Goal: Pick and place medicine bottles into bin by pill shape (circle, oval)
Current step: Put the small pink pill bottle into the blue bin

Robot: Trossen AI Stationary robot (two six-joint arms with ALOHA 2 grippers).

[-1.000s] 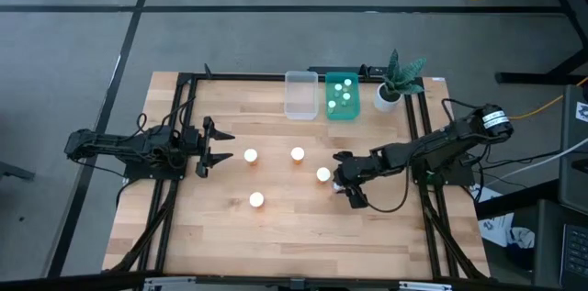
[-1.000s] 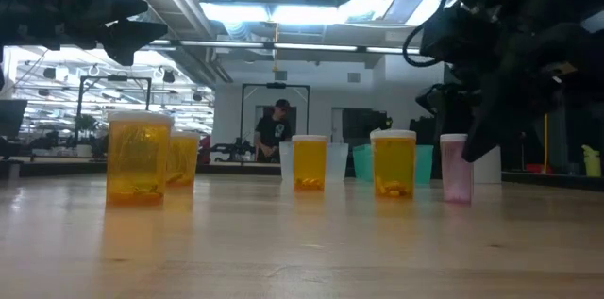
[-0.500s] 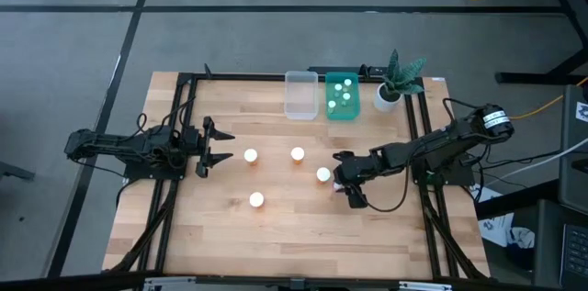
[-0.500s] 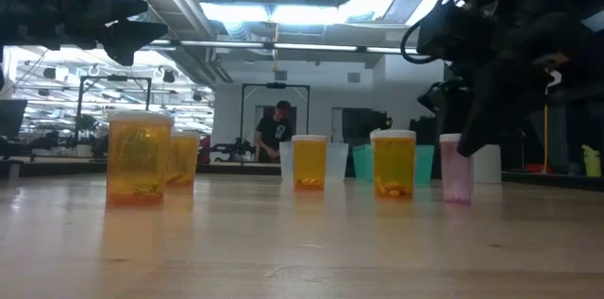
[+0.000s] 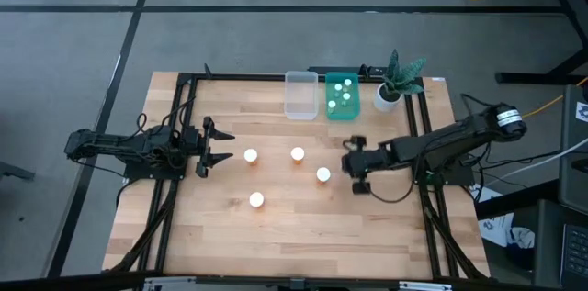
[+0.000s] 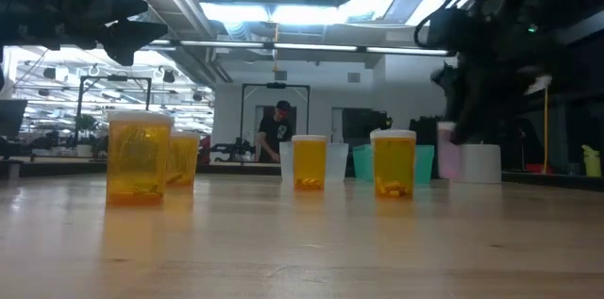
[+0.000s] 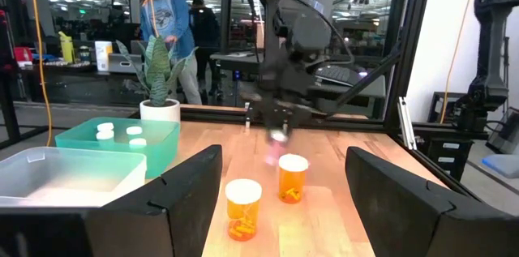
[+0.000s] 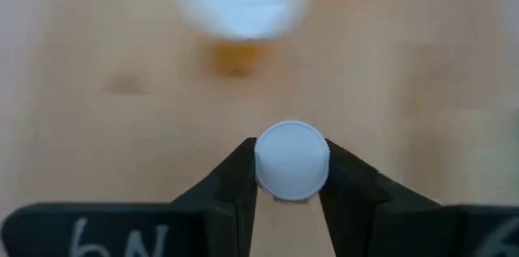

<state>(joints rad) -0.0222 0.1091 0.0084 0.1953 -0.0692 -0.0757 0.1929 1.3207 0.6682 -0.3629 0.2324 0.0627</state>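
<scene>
From above, my right gripper (image 5: pixel 356 170) hung just right of the table's (image 5: pixel 294 236) middle; four bottles stood mid-table, the teal tub (image 5: pixel 343 107) held several, the clear tub (image 5: pixel 300 106) looked empty. At my right wrist, fingers pinched a small bottle (image 8: pixel 292 160) below its cap: light, stiff, probably slippery. My left gripper (image 5: pixel 209 147) waited spread.

Potted plant (image 5: pixel 397 82), two people (image 7: pixel 174 26)

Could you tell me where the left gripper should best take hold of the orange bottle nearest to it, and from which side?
Probably from above, fingers closing on the round sides just under the white cap. That orange bottle stands upright, apart from its neighbours, so its wall is free all round. The left gripper hangs open beside it at the table's left; the right gripper holds a small bottle the same way.
</scene>
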